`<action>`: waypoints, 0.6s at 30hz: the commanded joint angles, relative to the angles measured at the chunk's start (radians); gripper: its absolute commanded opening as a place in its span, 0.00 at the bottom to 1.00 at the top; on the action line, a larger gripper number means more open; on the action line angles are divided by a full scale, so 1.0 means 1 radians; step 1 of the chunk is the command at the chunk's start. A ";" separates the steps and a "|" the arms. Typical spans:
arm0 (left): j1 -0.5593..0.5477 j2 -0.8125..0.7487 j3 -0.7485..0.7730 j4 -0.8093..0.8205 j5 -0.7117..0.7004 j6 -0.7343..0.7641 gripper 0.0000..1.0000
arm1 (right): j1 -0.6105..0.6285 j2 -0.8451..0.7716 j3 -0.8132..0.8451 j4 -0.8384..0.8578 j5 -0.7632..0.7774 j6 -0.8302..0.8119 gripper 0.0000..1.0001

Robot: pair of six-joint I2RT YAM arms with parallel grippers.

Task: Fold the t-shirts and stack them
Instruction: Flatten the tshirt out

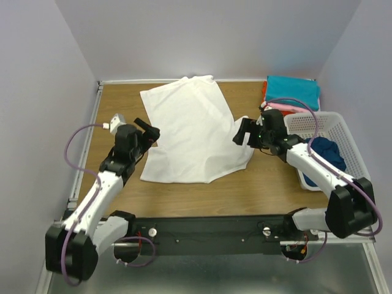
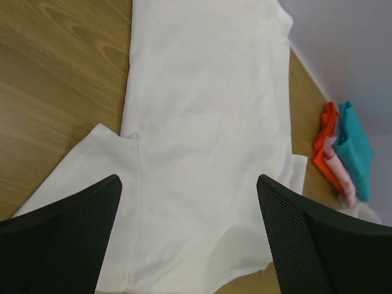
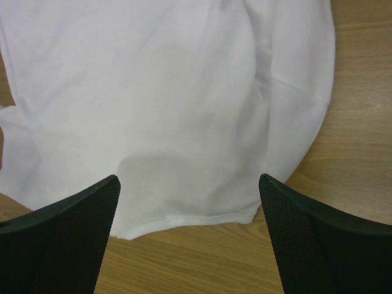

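A large white t-shirt (image 1: pixel 190 128) lies spread on the wooden table, with a sleeve bunched at its right side. My left gripper (image 1: pixel 148 132) is open and empty over the shirt's left edge. In the left wrist view it (image 2: pixel 187 180) hovers above the white cloth (image 2: pixel 202 110). My right gripper (image 1: pixel 244 131) is open and empty over the shirt's right edge. In the right wrist view it (image 3: pixel 188 179) hovers above the shoulder end. A folded stack with a teal shirt (image 1: pixel 294 90) on top, then pink (image 1: pixel 283 107) and orange (image 1: pixel 264 92), lies at the back right.
A white lattice basket (image 1: pixel 306 122) stands at the right edge, holding a dark blue shirt (image 1: pixel 327 154). The folded stack also shows in the left wrist view (image 2: pixel 346 153). Walls close the table's left, back and right sides. Bare wood (image 1: pixel 257 190) lies in front of the shirt.
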 commanded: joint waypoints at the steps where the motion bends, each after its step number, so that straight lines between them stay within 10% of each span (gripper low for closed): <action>1: -0.006 0.258 0.122 0.168 0.058 0.124 0.98 | 0.028 0.114 -0.036 0.085 -0.107 0.030 1.00; 18: -0.012 1.087 0.658 0.180 0.121 0.242 0.98 | 0.024 0.433 0.055 0.085 0.041 0.047 1.00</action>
